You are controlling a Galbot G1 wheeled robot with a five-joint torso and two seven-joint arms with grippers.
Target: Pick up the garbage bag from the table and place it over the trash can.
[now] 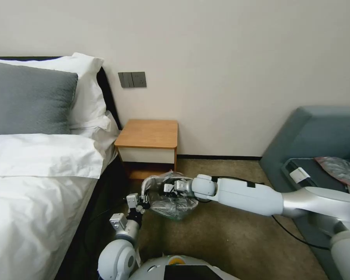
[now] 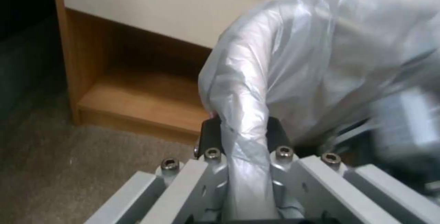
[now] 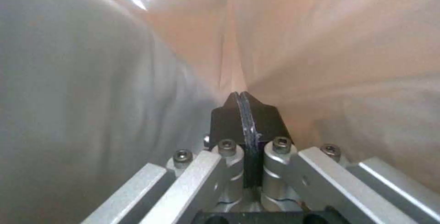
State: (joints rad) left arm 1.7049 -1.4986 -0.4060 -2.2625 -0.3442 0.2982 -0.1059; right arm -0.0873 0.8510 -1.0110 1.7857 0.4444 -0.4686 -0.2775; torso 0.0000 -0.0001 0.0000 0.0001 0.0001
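Nearest to us, our left gripper (image 2: 243,138) pinches a gathered strand of the garbage bag (image 1: 168,196) between its dark pads, the plastic running down through the fingers toward the wrist; we hold that edge low on the carpet side, beside the bed, so that one side of the bag's mouth stays anchored while the rest is spread. Just beyond it the bag billows as a crinkled, translucent grey dome on the floor in front of the table (image 1: 148,134), and under its lower edge a pale green sliver shows, which we take to be the trash can (image 1: 179,218), so the bag is off the table and draped over the bin. Our right gripper (image 3: 242,114) reaches in from the right side with its arm stretched low across the carpet, and its black pads are pressed flat together with film crowding close all around them; whether a fold is caught between them we cannot tell. We judge the two holds are set on opposite sides to stretch the opening across the rim. Farther back the table's wooden top is bare, and a second grey plastic bag (image 1: 340,169) lies on the sofa seat at the right.
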